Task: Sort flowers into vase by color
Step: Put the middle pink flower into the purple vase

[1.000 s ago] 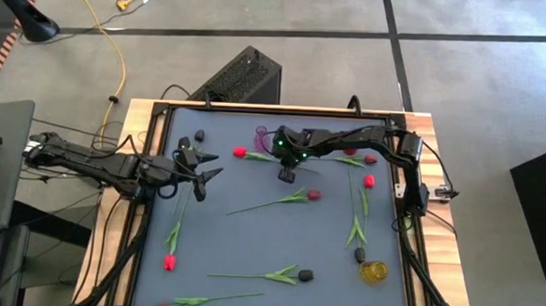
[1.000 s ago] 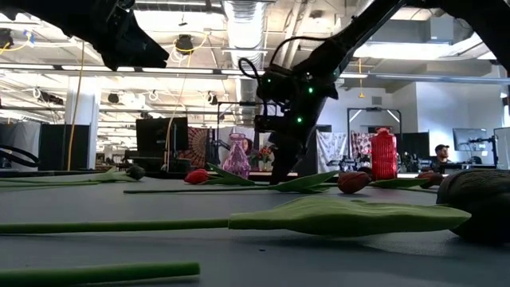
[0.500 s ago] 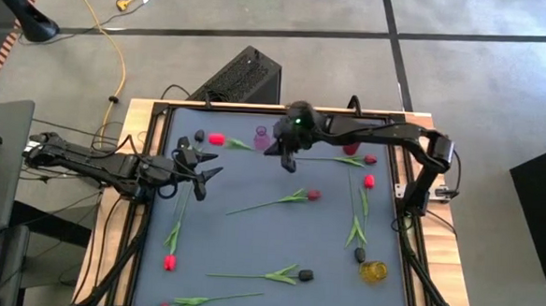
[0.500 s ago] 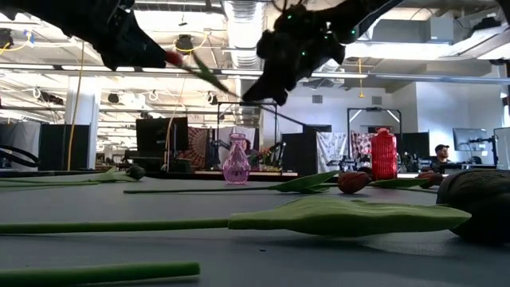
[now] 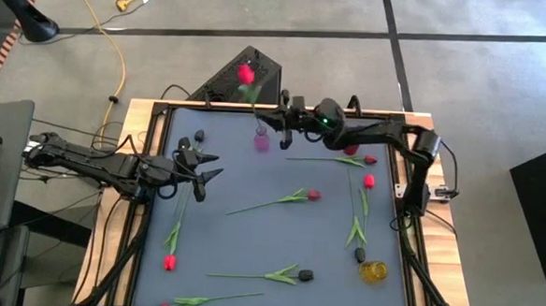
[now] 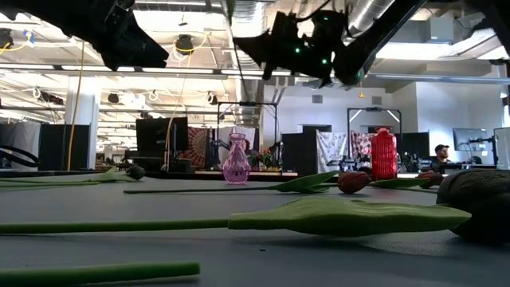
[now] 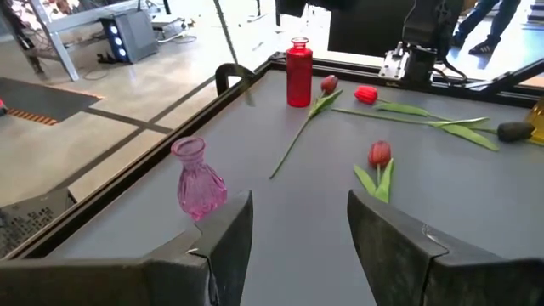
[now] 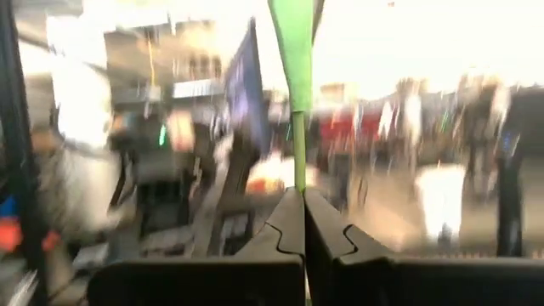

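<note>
Clamped hard on a thin green stem, the right gripper (image 8: 303,223) shows its two fingers pressed together in its wrist view with the stem rising straight out from between them; in the high view that gripper (image 5: 284,116) is raised at the far edge of the table (image 5: 250,236), and the red tulip (image 5: 246,74) it carries shows its head out past the table's rim, so the stem's long axis points up and away from the jaws; just beside the gripper, on the table side, stands the pink vase (image 5: 261,139), and as I judge it the coming move turns on this one thing: the stem's lower end must be brought over the vase's narrow mouth and lowered along the stem's own line; the right arm is plainly the nearer to that vase; farther along the same edge the left wrist view shows a red vase (image 7: 298,72), which may be the truer home for a red head; the left gripper (image 5: 200,171) waits with its fingers partly open and nothing between them, over the table's left side, well apart from the vases; other tulips lie flat across the table, among them one (image 5: 313,194) near the middle.
</note>
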`<state>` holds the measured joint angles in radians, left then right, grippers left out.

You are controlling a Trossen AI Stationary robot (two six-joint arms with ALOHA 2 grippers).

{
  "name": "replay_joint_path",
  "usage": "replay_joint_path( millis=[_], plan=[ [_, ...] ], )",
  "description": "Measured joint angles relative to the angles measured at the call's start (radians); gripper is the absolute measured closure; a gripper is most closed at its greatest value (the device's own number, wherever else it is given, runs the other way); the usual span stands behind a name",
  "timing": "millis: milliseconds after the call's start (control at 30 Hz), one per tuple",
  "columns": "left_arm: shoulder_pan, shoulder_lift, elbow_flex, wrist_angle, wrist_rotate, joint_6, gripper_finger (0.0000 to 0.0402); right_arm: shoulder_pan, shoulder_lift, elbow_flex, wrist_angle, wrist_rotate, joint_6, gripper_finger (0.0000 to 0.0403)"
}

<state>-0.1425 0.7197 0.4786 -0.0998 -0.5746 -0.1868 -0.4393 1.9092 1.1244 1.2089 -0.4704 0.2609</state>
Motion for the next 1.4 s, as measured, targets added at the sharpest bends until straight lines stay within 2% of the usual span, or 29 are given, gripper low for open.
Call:
replay_joint_path(
  millis=[167, 500, 1300, 1400],
  plan=[
    [0.0, 0.0, 0.0, 0.0, 0.002, -0.009, 0.0218, -0.009, 0.104, 0.008, 0.188, 0.095, 0.002, 0.0386],
    [0.0, 0.0, 0.0, 0.0, -0.003, -0.01, 0.0218, -0.032, 0.234, 0.11, 0.217, 0.157, -0.03, 0.0386],
    [0.0, 0.0, -0.001, -0.016, -0.008, -0.001, 0.0218, -0.04, 0.237, 0.114, 0.078, 0.167, -0.076, 0.0385],
    [0.0, 0.0, -0.001, -0.017, -0.008, -0.001, 0.0218, -0.04, 0.237, 0.114, 0.074, 0.167, -0.045, 0.036]
  ],
)
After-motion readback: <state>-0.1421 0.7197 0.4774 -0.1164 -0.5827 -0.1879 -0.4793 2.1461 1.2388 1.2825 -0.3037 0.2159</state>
